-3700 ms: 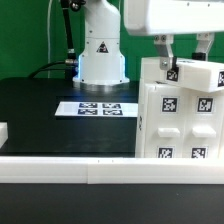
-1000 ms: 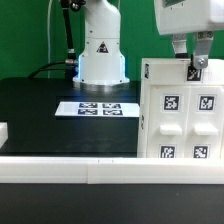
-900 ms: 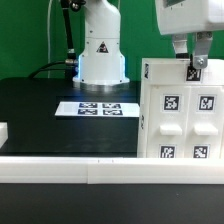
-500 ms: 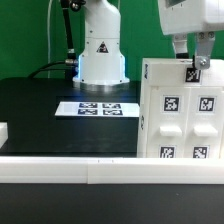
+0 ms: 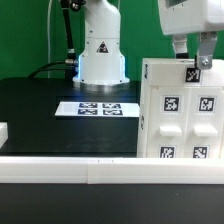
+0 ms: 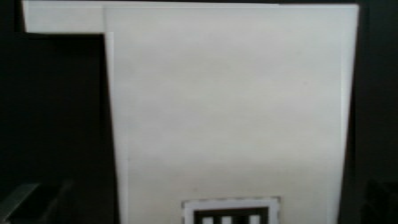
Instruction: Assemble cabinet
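The cabinet (image 5: 180,115) is the big white box at the exterior view's right, with square black-and-white tags on its front panels. My gripper (image 5: 192,58) hangs right over its top edge, its two fingers standing apart on either side of a small tag (image 5: 190,72). The white top piece sits between them, but the gripper is open. In the wrist view the cabinet's white top face (image 6: 222,100) fills the picture, with one tag (image 6: 231,212) at its edge. My own fingertips are too dark to make out there.
The robot's white base (image 5: 100,55) stands at the back. The marker board (image 5: 97,107) lies flat on the black table in front of it. A small white block (image 5: 3,131) sits at the exterior view's left edge. A white rail (image 5: 70,170) runs along the front.
The gripper has shifted toward the exterior view's right since the oldest frame, and the tilted top piece now lies flat. Over the last second the fingers have spread apart.
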Controlling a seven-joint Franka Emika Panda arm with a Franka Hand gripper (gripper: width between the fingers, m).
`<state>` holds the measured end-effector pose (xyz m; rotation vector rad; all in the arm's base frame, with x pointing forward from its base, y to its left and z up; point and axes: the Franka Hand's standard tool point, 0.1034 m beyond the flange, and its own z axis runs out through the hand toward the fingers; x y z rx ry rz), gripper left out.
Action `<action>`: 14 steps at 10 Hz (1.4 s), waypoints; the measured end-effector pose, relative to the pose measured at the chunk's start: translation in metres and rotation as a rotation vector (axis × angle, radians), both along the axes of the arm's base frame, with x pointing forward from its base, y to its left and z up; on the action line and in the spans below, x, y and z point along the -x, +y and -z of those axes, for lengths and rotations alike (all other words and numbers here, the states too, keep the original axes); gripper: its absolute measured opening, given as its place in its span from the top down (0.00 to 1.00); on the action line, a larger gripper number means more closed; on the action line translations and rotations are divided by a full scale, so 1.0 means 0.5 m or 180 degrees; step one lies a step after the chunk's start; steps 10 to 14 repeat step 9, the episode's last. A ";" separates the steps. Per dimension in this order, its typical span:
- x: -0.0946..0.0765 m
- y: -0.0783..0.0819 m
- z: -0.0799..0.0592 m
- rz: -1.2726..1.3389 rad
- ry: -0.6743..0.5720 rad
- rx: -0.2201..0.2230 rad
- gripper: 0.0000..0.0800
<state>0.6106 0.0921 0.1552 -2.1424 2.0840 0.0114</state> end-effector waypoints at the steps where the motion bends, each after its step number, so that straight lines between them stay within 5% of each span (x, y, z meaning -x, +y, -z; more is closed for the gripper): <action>1: 0.000 0.000 0.000 -0.0006 -0.0001 0.0000 0.00; 14: 0.001 0.004 0.000 -0.0056 -0.0005 0.0005 0.00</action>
